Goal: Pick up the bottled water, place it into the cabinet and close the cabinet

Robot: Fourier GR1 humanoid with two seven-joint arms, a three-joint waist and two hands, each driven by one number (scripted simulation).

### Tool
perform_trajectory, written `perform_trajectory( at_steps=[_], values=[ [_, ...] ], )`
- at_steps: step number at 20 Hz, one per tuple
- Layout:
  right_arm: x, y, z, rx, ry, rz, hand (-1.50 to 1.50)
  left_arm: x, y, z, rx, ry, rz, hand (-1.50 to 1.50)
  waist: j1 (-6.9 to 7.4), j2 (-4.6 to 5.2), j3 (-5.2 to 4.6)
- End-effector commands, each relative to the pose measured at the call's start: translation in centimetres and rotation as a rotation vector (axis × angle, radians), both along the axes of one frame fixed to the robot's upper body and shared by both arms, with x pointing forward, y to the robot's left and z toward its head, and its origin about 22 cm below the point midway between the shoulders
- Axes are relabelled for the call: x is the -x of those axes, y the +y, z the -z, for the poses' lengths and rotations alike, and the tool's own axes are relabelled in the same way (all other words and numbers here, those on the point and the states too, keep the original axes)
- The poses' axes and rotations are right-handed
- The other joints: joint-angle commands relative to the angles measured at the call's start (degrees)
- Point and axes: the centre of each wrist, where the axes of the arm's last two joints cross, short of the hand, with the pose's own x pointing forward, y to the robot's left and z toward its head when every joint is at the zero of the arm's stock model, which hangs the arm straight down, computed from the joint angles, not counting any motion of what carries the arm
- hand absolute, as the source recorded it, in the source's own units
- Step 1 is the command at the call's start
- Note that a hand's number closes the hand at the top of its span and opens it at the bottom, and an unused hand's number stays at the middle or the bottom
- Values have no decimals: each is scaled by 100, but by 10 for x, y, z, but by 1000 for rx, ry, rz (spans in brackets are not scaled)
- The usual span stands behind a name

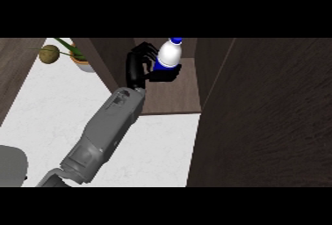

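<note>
Your left hand has its fingers wrapped round the bottled water inside the cabinet. Let go tilted and it'll probably topple, blocking the door.

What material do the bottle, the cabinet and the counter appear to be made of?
Bottle: probably smooth plastic, with a white body and a blue cap; the hand curled round it hides its lower part. Cabinet: dark brown wood, matte, with fine grain lines visible on its door and shelf. Counter: pale stone or a marble-like laminate, white with faint grey veining; which one cannot be told.
</note>
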Motion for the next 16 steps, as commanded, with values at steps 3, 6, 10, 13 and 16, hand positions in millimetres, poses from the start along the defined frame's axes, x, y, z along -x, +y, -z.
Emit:
perform_trajectory(
  at_steps=[3,6,10,13,16],
  values=[
    [9,-6,-20,-23,-36,-16,-150,-5,10,16,-30,37,-47,150,-25,28,-5],
    [14,-1,-17,-20,-51,-27,-150,-12,20,12,-38,50,-71,150,-82,39,-8],
    [10,-8,-14,5,-40,-31,-150,-11,26,20,-44,60,-85,150,-129,73,-3],
    [8,0,-8,3,-43,-30,-150,-11,30,23,-111,77,-120,150,-103,60,-5],
    [12,-4,-13,-23,-48,-28,-150,-4,20,34,-148,57,-147,-150,-207,75,-5]
  ],
)
